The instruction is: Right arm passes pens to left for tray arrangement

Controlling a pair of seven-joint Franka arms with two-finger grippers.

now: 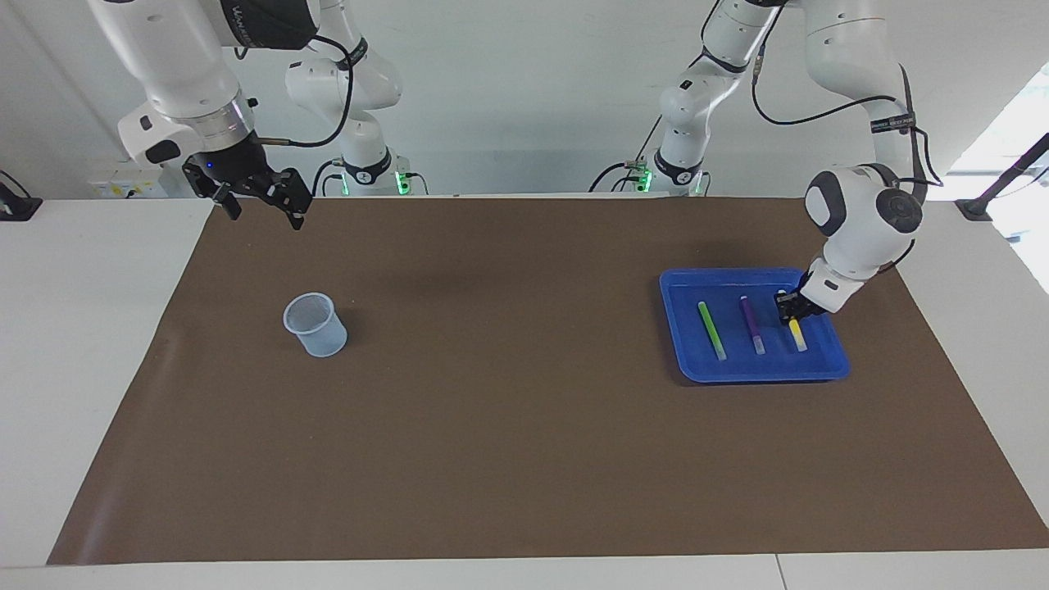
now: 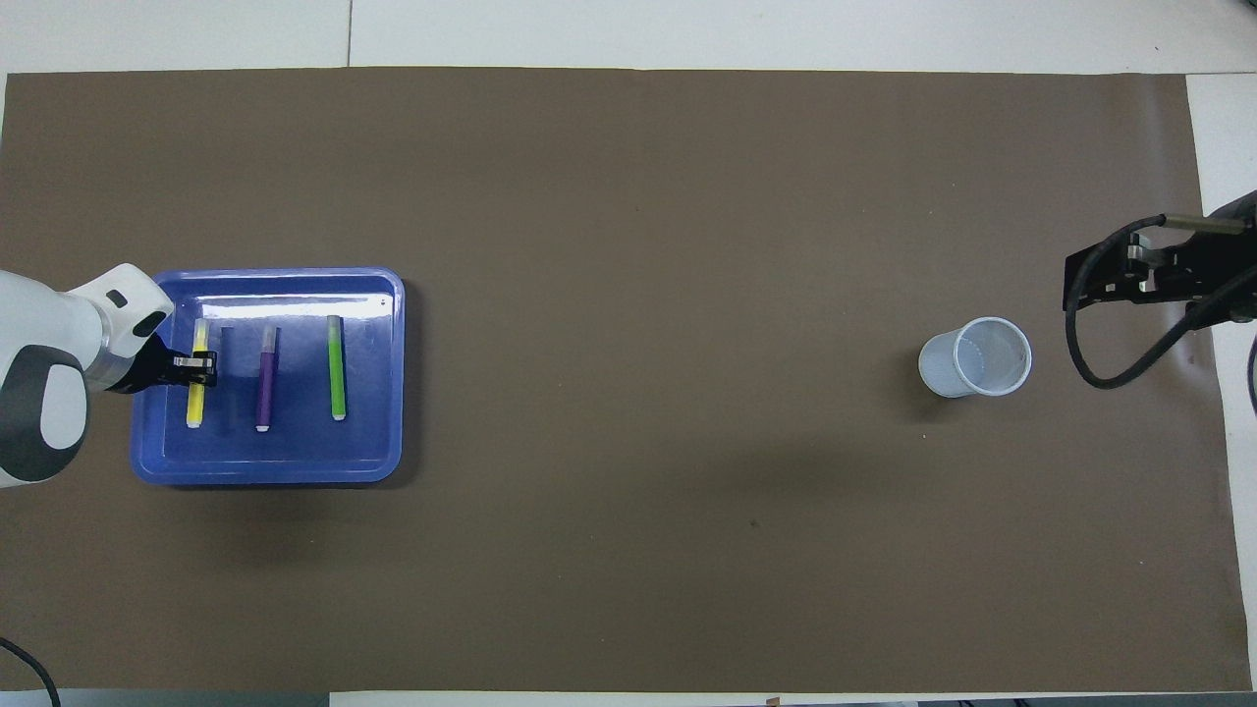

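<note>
Left gripper jaws clamping yellow pen, laying it in tray beside purple pen, green pen. Next: releasing, lifting clear. Right gripper waiting, jaws wide, holding nothing, over counter edge.

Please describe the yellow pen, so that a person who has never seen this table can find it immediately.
Find the blue tray at the left arm's end of the table. Three pens lie in it side by side. The yellow pen is the outermost, beside the purple pen, and the left tool grips it.
</note>
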